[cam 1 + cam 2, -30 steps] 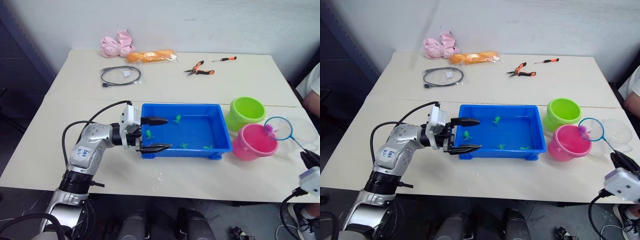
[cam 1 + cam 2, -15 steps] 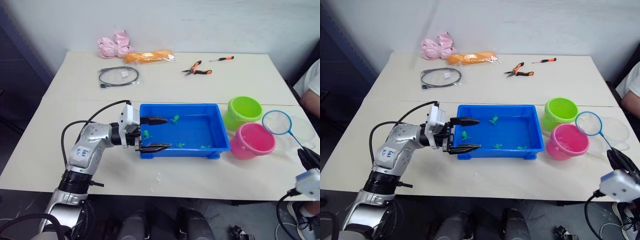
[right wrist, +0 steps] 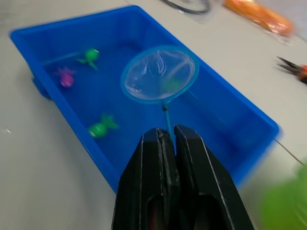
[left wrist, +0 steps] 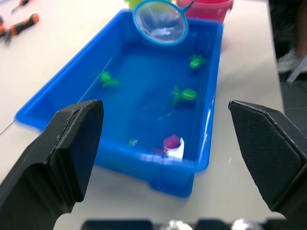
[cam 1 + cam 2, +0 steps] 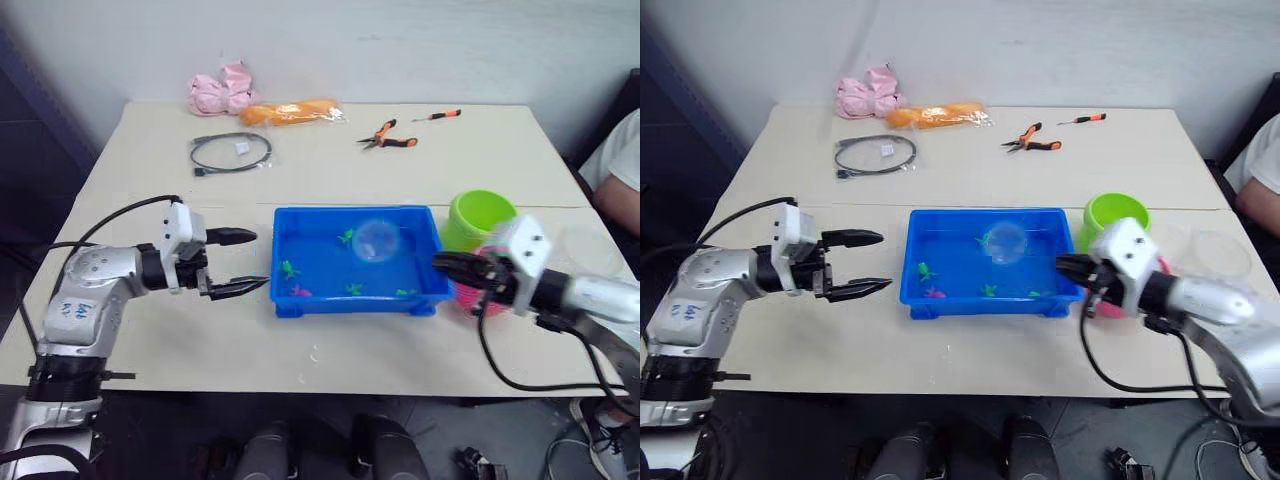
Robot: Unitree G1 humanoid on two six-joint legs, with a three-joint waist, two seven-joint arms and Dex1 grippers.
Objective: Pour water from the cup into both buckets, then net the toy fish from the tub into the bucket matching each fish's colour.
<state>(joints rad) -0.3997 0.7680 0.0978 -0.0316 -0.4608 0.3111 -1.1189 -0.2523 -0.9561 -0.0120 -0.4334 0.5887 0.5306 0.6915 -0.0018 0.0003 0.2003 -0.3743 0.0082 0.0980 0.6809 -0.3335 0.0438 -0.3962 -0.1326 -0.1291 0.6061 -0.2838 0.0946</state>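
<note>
The blue tub sits mid-table holding water, several green toy fish and one pink fish. My right gripper is shut on the thin handle of the net, whose blue hoop hangs over the middle of the tub, with nothing in it that I can see. The green bucket stands to the right of the tub. The pink bucket is mostly hidden behind my right gripper. My left gripper is open, to the left of the tub and apart from it. The clear cup stands at the far right.
At the back of the table lie orange-handled pliers, a screwdriver, a coiled black cable, an orange bag and a pink bundle. A person's arm shows at the right edge.
My right arm has swung left, carrying the net from beside the pink bucket to over the tub. My left gripper has drawn back leftward from the tub's end.
</note>
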